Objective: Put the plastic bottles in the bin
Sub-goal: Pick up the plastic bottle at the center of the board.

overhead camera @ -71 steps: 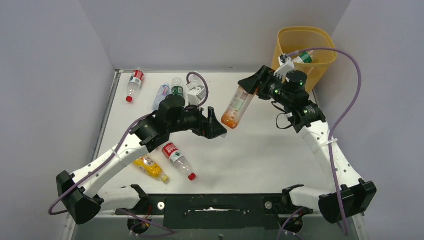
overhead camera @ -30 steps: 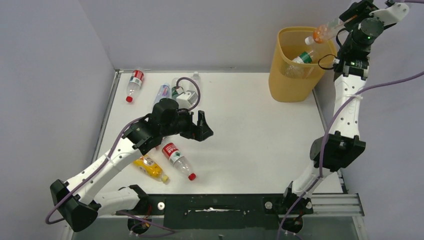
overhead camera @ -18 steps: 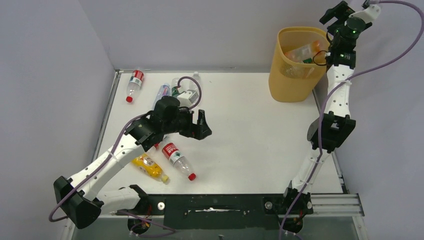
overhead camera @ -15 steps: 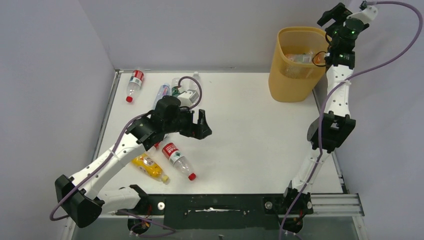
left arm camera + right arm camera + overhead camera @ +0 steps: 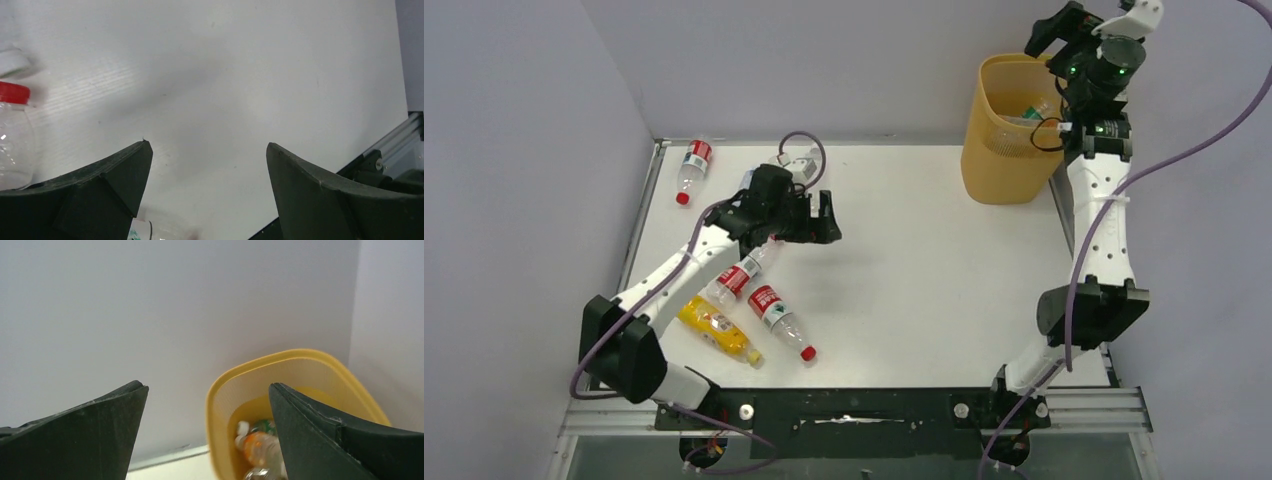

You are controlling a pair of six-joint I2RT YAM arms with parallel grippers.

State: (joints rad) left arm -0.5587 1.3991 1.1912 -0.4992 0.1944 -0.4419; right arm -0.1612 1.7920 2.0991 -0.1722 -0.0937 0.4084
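Far right corner of the table [image 5: 924, 300]: yellow-orange bin [image 5: 1004, 160], upright. Inside, shown clearly by the right wrist view only: orange bottle [image 5: 260, 449], green-labelled bottle [image 5: 263, 426] and a white cap [image 5: 242, 428], heaped at the bottom. From above, only a glimpse of green.

Right gripper [image 5: 207, 387] high above the bin, fingers spread wide, nothing between.

On the table's left half, bottles lying flat, among them:
- red-labelled bottle [image 5: 691, 168] far left, long axis near to far, red cap nearward
- clear bottle [image 5: 742, 275] slanting under the left arm
- yellow bottle [image 5: 714, 328] and red-capped bottle [image 5: 776, 318] side by side, caps toward near right

Left gripper [image 5: 824, 222] over bare table, fingers spread, empty.

In the left wrist view: red-topped bottle [image 5: 12, 135] close at the left edge.
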